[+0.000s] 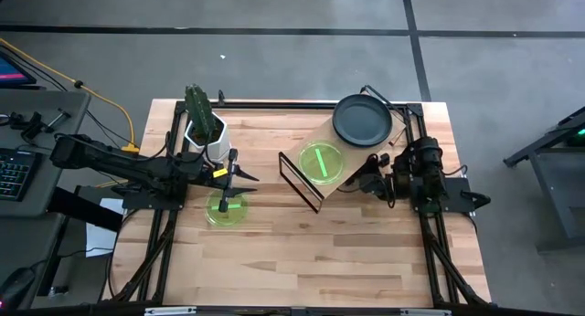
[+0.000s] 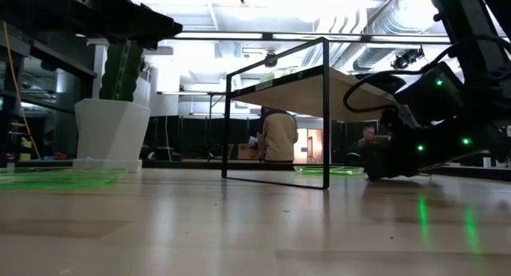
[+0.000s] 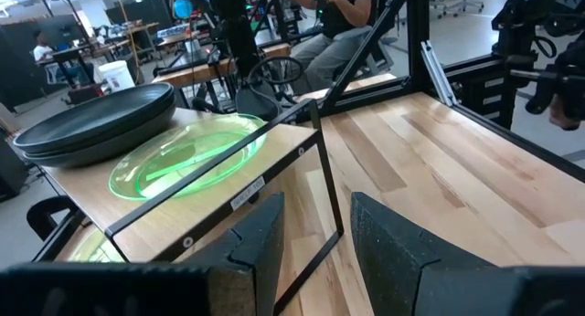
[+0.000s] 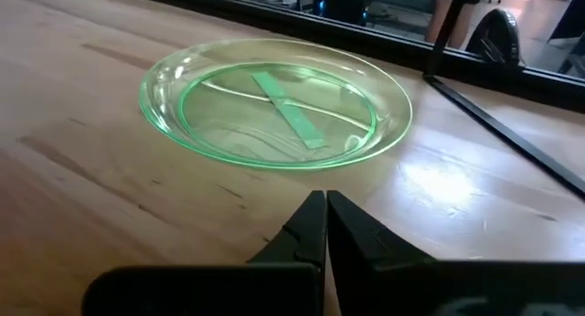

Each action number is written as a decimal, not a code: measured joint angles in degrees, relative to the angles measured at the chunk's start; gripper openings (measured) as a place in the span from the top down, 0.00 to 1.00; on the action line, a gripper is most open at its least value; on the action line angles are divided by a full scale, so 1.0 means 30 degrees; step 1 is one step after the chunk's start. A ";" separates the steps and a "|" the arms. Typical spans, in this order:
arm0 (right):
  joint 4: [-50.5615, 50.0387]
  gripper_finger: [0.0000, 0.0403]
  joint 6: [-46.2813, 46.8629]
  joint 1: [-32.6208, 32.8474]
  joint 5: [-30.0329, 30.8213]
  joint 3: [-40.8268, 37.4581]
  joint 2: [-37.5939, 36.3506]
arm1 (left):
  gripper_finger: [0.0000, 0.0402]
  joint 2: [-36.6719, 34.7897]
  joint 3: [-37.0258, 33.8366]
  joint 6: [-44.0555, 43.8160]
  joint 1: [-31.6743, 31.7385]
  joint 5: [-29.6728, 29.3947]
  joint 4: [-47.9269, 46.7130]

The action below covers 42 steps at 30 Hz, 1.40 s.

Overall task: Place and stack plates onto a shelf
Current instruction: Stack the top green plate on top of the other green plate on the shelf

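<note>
The shelf (image 1: 361, 158) stands right of the table's middle. On its board lie stacked dark plates (image 3: 91, 124) toward the far end and a green plate (image 3: 187, 156) beside them. A second green plate (image 1: 226, 209) lies flat on the table at the left. My left gripper (image 3: 315, 252) hovers open above it, pointing at the shelf, with nothing between its fingers. Another green plate (image 4: 274, 101) lies on the table by the shelf's wire foot (image 4: 498, 124). My right gripper (image 4: 324, 220) is shut, low over the table just short of that plate's rim.
A white pot with a green cactus (image 1: 206, 124) stands at the far left, close behind my left arm. The near half of the table (image 1: 302, 261) is bare wood. People and desks show in the room beyond the table.
</note>
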 joint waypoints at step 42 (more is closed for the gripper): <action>0.0340 1.00 -0.5421 -0.2837 -0.2240 0.3285 -0.0050 | 0.71 0.0000 0.0000 0.0004 0.0000 -0.0015 -0.0062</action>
